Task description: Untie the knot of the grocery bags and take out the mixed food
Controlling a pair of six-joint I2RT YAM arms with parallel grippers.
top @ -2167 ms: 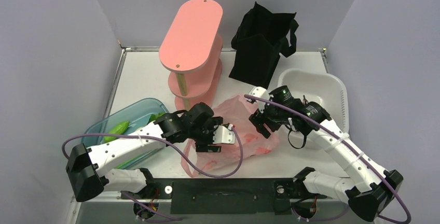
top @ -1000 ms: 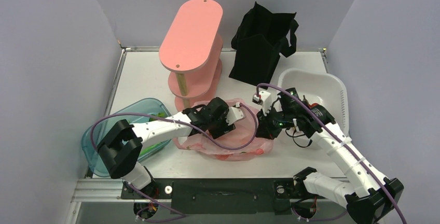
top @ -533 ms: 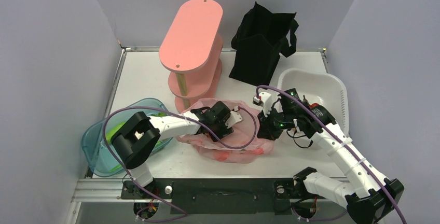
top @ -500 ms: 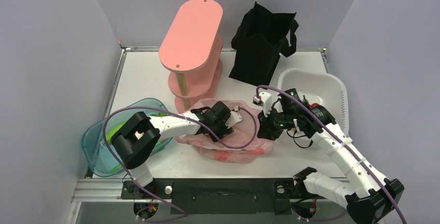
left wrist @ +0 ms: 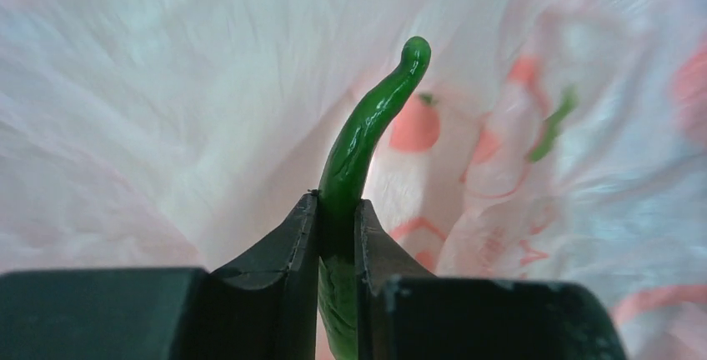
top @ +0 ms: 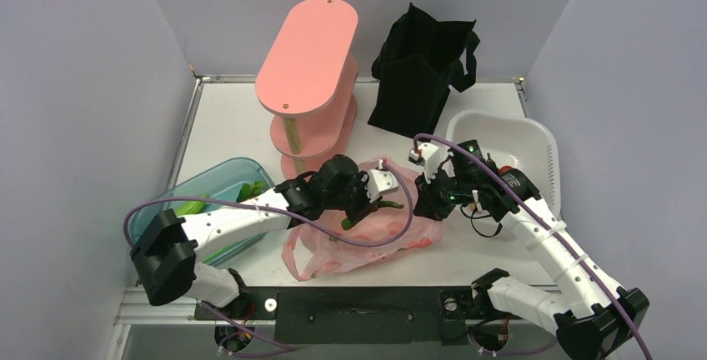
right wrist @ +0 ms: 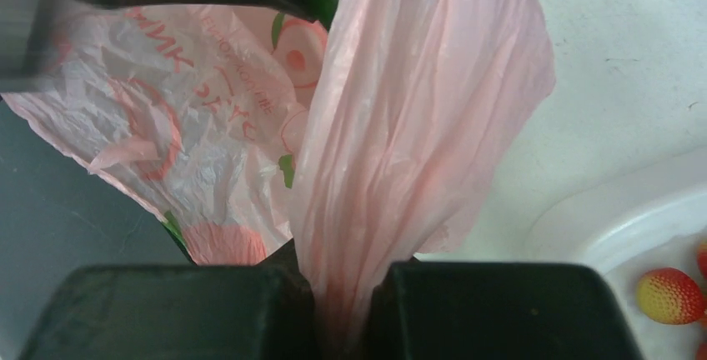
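The thin pink plastic bag (top: 333, 252) lies crumpled. Just above it, the left gripper (top: 365, 208) holds a long curved green vegetable (top: 392, 205). The right gripper (top: 419, 206) pinches the bag's right edge.

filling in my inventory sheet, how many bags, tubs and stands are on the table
bags: 2 (pink plastic bag, black tote)
tubs: 2 (blue tub, white basin)
stands: 1 (pink stand)
total: 5
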